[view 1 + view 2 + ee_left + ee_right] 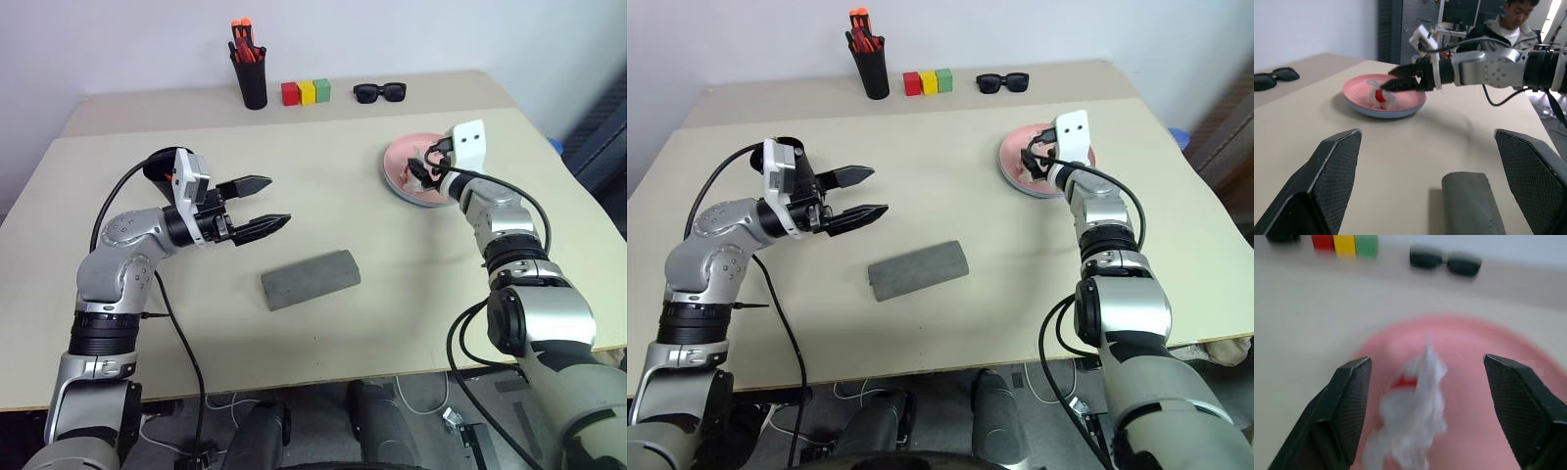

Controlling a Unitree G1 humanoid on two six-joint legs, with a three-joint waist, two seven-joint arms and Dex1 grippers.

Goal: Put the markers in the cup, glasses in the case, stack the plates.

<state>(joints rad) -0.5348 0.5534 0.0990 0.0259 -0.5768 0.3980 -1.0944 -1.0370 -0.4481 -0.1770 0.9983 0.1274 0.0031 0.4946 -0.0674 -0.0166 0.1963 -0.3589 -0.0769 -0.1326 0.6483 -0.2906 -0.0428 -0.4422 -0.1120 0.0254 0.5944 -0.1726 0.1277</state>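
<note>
My right gripper (pixel 1425 396), jaws apart, hovers over pink plate (pixel 404 181) at right, crumpled wrapper (pixel 1415 416) beneath. My left gripper (pixel 263 204), jaws apart, waits left of centre above closed grey case (pixel 310 279).

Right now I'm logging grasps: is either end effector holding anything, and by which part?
Nothing is held. The left end effector hangs open above the table; the right end effector is open over the crumpled white wrapper on the round salmon pink plate.

Matt beige desk (pixel 392 294), felt-like grey case (pixel 310 279), smooth pink plate (pixel 1405 98), crumpled white wrapper (pixel 1415 421), glossy black sunglasses (pixel 379 92)
</note>
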